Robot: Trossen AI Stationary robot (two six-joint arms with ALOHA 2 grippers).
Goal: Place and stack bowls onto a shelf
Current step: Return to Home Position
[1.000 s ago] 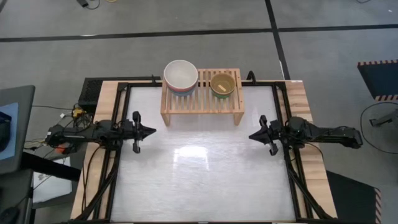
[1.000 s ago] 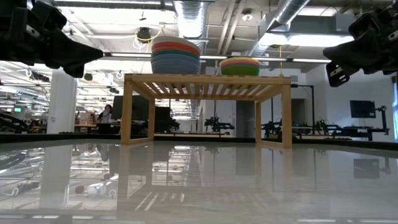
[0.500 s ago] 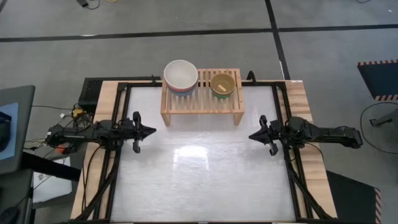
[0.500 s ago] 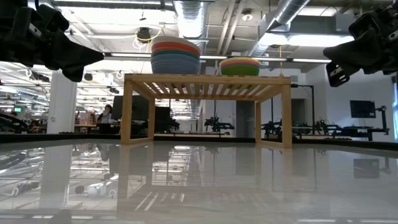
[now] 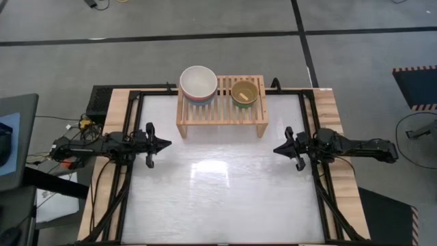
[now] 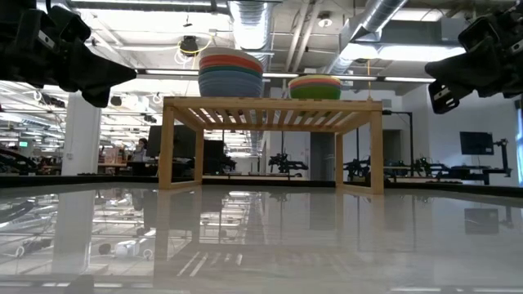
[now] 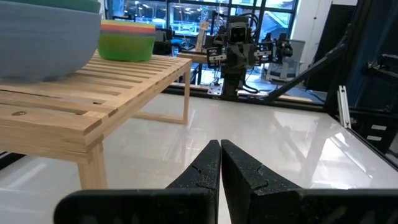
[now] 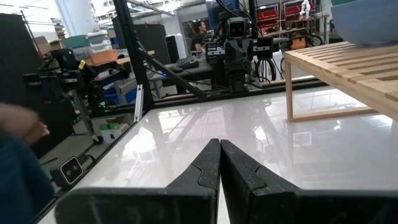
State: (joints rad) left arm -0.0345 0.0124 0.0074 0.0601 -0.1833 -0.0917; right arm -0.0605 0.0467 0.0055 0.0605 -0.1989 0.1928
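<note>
The light-wood shelf [image 5: 221, 106] stands at the table's far edge. On its slatted top sit two stacks of bowls. The larger stack [image 5: 199, 84] has a cream white bowl on top, with red, teal and slate blue below it [image 6: 231, 73]. The smaller stack [image 5: 244, 93] shows yellow on top and lime green at the bottom [image 6: 315, 86]. My left gripper [image 5: 168, 143] hovers shut at the table's left side. My right gripper [image 5: 275, 149] hovers shut at the right side. Both are clear of the shelf and hold nothing.
The glossy white table top [image 5: 222, 191] lies bare between the two arms and in front of the shelf. A black metal frame [image 5: 321, 198] runs along the table's sides. A person's hand [image 8: 22, 127] shows beyond the table in the right wrist view.
</note>
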